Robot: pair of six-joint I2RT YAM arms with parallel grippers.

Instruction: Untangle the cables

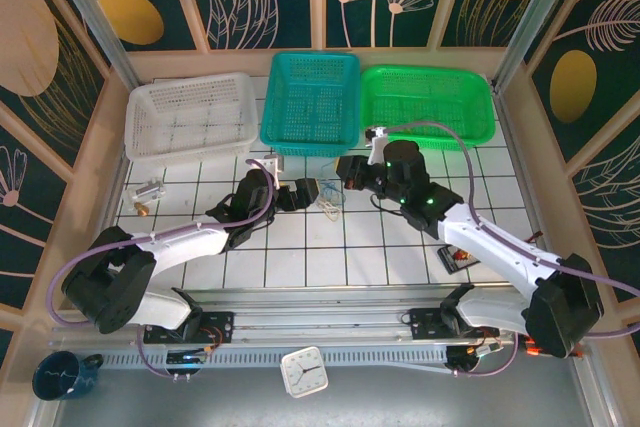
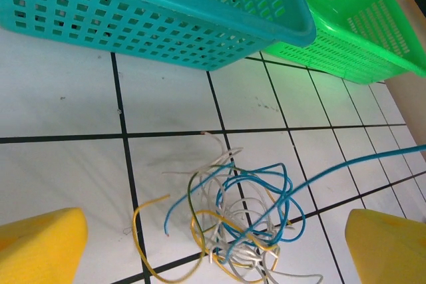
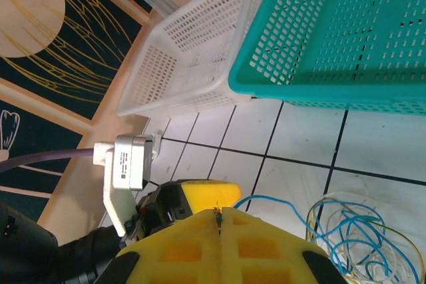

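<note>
Yellow right gripper (image 3: 219, 212) pads pinch one blue cable (image 3: 266, 199), its end hidden. Left gripper (image 1: 318, 190) has jaws wide apart around the cables (image 2: 233, 224), cut off below, on open tiles (image 2: 60, 98) before the teal basket (image 2: 166, 11).

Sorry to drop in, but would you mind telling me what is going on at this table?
Two robot arms are working on a small tangle of cables lying on the table. The right gripper is shut on one blue wire, which runs in a loose curve out of the tangle toward it. The left gripper hangs open over the tangle, holding nothing. The other strands are knotted together.
</note>
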